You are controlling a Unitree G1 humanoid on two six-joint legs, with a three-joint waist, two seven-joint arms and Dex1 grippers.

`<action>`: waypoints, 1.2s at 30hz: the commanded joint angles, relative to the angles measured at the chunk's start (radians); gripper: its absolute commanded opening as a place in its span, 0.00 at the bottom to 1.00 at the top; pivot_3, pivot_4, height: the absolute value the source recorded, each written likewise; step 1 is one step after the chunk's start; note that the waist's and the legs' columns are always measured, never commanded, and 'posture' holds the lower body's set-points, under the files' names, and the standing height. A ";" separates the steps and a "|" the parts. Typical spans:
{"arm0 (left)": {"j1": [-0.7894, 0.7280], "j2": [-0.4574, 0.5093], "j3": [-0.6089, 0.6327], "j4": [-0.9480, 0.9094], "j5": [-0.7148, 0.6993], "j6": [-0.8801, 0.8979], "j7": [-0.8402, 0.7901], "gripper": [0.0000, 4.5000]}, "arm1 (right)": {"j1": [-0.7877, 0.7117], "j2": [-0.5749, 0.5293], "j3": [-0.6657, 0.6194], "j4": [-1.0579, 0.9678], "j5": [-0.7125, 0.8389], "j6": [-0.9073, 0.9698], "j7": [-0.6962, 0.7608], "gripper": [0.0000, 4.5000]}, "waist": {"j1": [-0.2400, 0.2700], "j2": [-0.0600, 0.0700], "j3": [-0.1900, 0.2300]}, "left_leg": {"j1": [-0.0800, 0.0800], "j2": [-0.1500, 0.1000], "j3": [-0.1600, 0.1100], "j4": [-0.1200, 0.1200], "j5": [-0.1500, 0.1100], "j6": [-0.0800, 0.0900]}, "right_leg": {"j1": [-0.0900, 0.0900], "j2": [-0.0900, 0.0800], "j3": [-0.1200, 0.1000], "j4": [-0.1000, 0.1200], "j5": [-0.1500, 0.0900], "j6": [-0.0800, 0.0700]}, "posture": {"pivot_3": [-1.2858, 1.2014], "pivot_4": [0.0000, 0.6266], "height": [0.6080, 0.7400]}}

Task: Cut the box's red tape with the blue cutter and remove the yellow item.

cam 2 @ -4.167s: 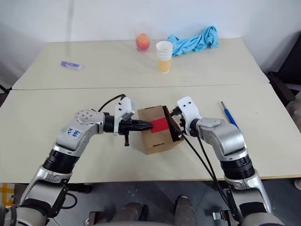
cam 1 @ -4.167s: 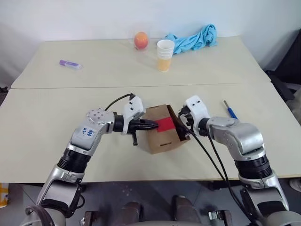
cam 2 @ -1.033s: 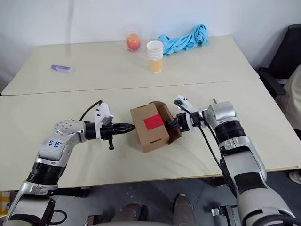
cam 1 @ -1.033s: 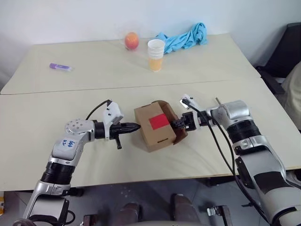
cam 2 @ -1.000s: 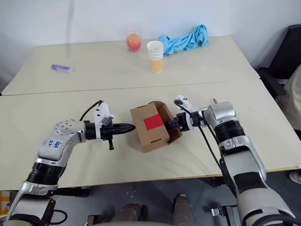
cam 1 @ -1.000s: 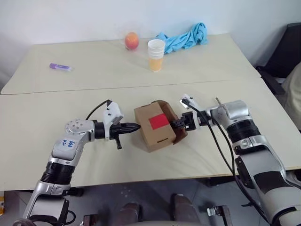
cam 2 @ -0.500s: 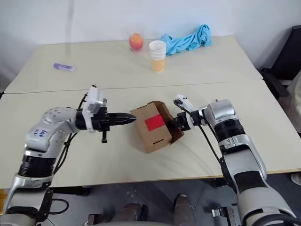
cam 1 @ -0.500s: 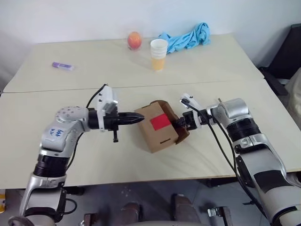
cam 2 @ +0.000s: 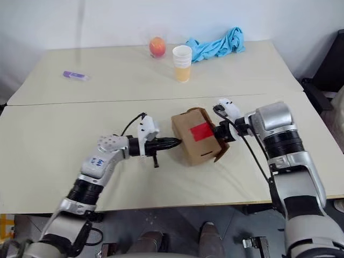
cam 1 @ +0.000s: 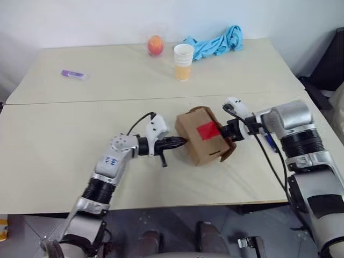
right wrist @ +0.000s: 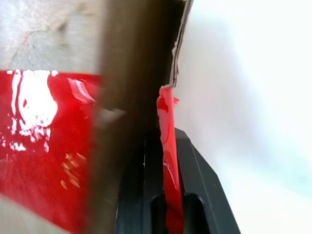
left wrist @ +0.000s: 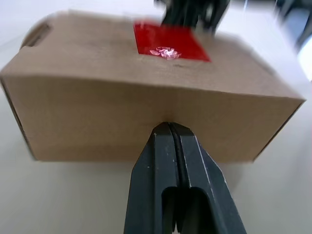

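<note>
The brown box [cam 1: 200, 148] stands tilted on the near table, with the red tape [cam 1: 207, 130] on its upper face. My left gripper [cam 1: 181, 142] is shut and empty, and its tip presses the box's left side wall [left wrist: 146, 122]. On the right side my right gripper [cam 1: 231, 131] is shut on the box's opened flap, with a strip of red tape [right wrist: 167, 141] pinched between its fingers. A short piece of the blue cutter [cam 1: 269, 141] shows on the table behind my right forearm. The yellow item shows at the lower left edge of my eye views, off the table.
On the far table lie a purple-and-white marker [cam 1: 73, 74], an orange-red fruit [cam 1: 155, 45], a white cup with orange filling [cam 1: 183, 61] and a crumpled blue cloth [cam 1: 216, 42]. A seam [cam 1: 80, 100] divides the two tables.
The box has slid to the right across the table, with both grippers moving right along with it. My right gripper's fingers have closed on the flap.
</note>
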 commanded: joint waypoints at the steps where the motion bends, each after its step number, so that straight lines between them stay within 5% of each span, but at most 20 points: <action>1: 0.017 0.056 -0.002 -0.070 -0.031 0.011 -0.082 0.00 | -0.010 -0.004 -0.028 -0.088 0.044 0.037 0.000 0.01 | -0.011 0.000 0.000 | 0.000 0.000 0.000 -0.001 0.000 0.000 | -0.001 0.000 0.001 0.000 0.000 0.000 | 0.52 0.24 1.00; 6: 0.004 0.125 0.018 -0.132 -0.095 0.079 -0.174 0.00 | -0.009 -0.016 -0.032 -0.115 0.044 0.057 -0.039 0.01 | -0.006 0.000 0.000 | 0.001 0.000 -0.001 -0.001 0.000 -0.001 | -0.002 0.001 0.002 0.001 0.000 0.000 | 0.52 0.24 1.00; 10: -0.029 0.087 0.023 -0.137 -0.119 0.084 -0.162 0.00 | -0.008 -0.020 -0.028 -0.122 0.046 0.056 -0.059 0.01 | 0.009 0.000 0.000 | 0.001 -0.002 -0.003 0.000 0.000 0.000 | -0.001 0.000 0.002 0.000 0.000 0.000 | 0.52 0.24 1.00; 21: -0.057 0.004 -0.112 0.024 0.113 -0.059 -0.030 0.00 | 0.010 -0.016 -0.039 -0.173 0.077 0.101 -0.111 0.01 | 0.015 0.000 0.000 | 0.001 -0.001 -0.002 -0.001 0.000 0.000 | -0.002 0.001 0.002 0.000 0.001 0.001 | 0.52 0.24 1.00; 36: 0.012 -0.009 -0.093 0.047 0.132 -0.016 0.084 0.00 | -0.066 -0.165 -0.034 -0.269 0.179 0.260 -0.094 0.01 | 0.043 0.000 0.000 | 0.001 -0.002 -0.002 0.001 -0.001 0.001 | 0.000 0.000 0.002 0.000 0.001 0.001 | 0.52 0.24 1.00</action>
